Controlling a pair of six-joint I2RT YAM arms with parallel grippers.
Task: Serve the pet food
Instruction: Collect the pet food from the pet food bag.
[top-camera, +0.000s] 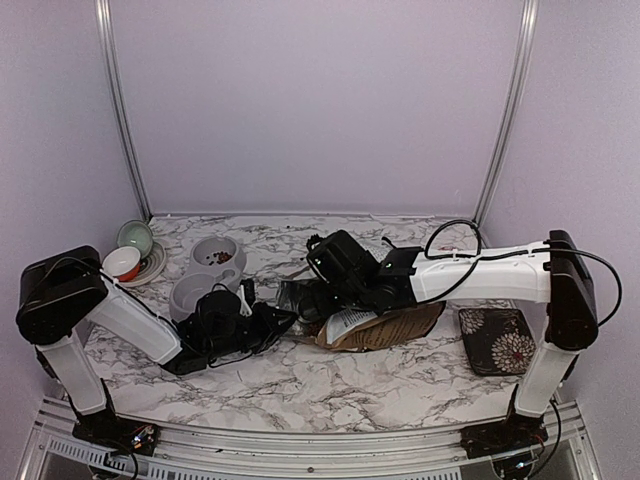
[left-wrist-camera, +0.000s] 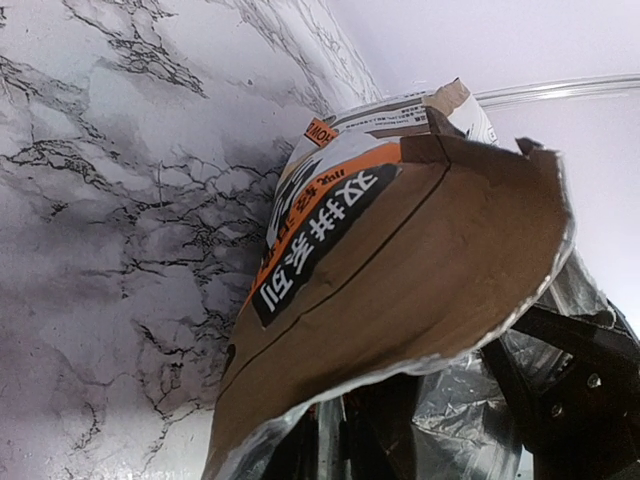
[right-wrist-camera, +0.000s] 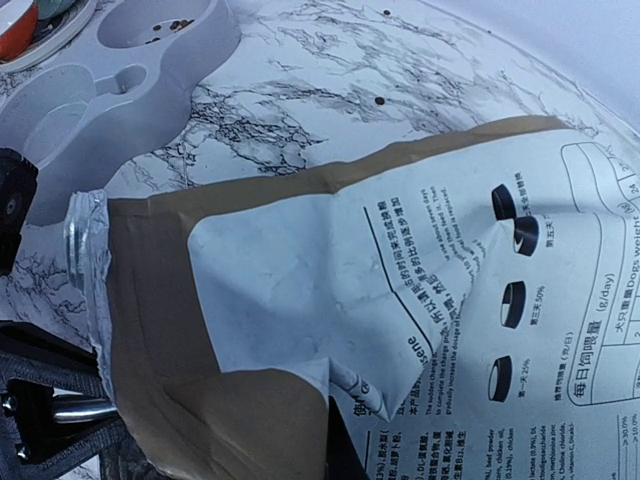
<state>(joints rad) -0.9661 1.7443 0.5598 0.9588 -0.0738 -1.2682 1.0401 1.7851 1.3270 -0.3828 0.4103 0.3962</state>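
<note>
White-grey marble tabletop (top-camera: 300, 385). Brown-and-white printed foil-lined bag (top-camera: 385, 328) lies on its side at centre; panel reads "Dogs weight", "25%", "50%". Left gripper (top-camera: 268, 322) clamped on a metal handle reaching into bag's open mouth. Right gripper (top-camera: 300, 298) pinched closed on same bag. Grey plastic double-well feeder (top-camera: 203, 272) at left. Reddish-brown kibble pellets (top-camera: 214, 256) sit in its far well.

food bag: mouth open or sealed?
Open. In the left wrist view the bag mouth gapes, its torn brown edge curled back with silver foil lining showing inside.
</note>
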